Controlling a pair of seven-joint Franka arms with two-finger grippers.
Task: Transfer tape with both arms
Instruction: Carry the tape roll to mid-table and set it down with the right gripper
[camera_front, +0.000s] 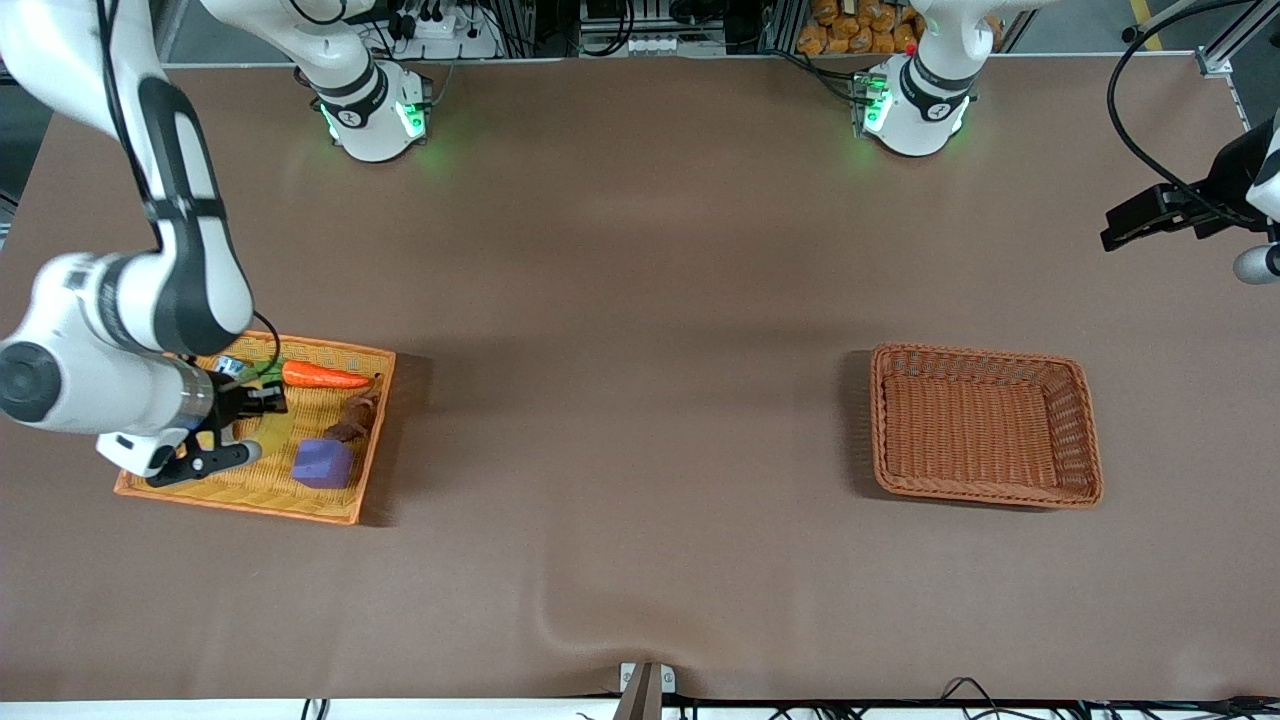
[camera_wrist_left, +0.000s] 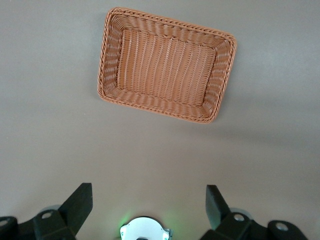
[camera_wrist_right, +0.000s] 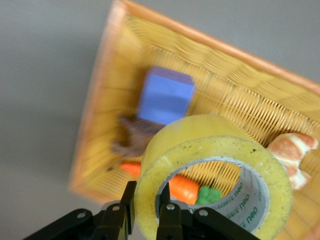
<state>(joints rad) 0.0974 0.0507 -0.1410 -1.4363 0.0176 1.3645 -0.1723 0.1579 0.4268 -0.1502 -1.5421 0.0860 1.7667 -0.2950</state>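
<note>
In the front view the right arm's wrist covers most of the tape (camera_front: 262, 432) and a corner of the yellow tray (camera_front: 340, 510). The picture's edge cuts off the left gripper (camera_front: 1135, 225). The brown object (camera_front: 352, 418) beside the purple cube (camera_front: 322, 463) is too blurred to identify.

yellow tray (camera_front: 345, 512) crowded, carrot (camera_front: 322, 376), purple cube (camera_front: 322, 463)
</note>
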